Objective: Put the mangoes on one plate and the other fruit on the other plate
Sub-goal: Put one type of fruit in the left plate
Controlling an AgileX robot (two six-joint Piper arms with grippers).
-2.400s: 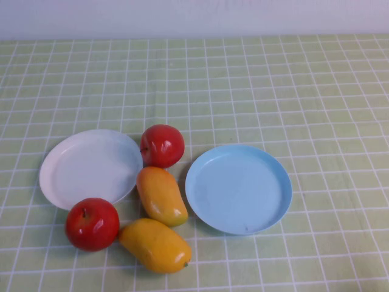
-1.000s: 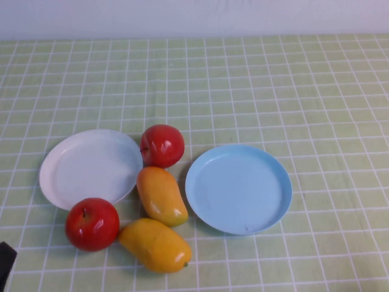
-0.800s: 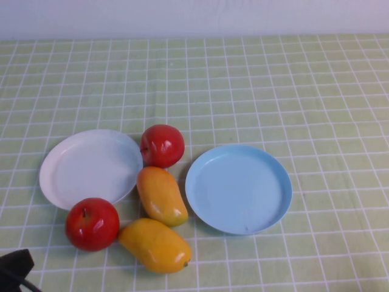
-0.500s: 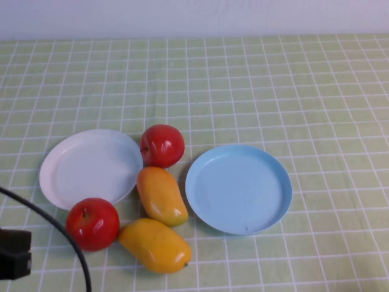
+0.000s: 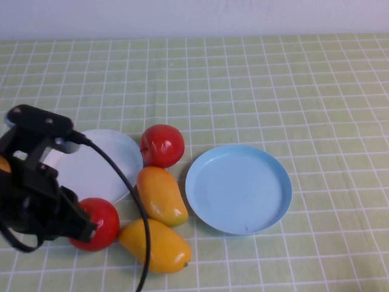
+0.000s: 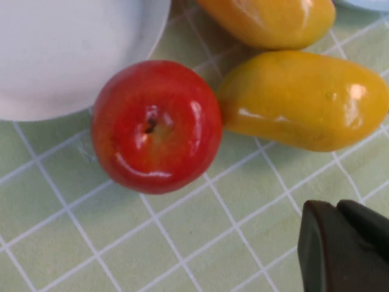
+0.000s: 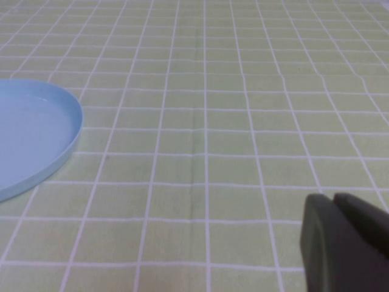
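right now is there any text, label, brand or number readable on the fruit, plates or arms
None: no word, label, brand, number or sign can be read in any view.
The red apples, mangoes, white plate, blue plate and checked tablecloth are unmarked.
The left gripper, above the near apple, and the right gripper, over bare cloth beside the blue plate, show plain dark surfaces.

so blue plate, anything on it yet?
Empty. The blue plate shows bare; both mangoes lie on the cloth beside it.

Green checked tablecloth (image 5: pixel 273 85) beneath plain white wall (image 5: pixel 194 15)
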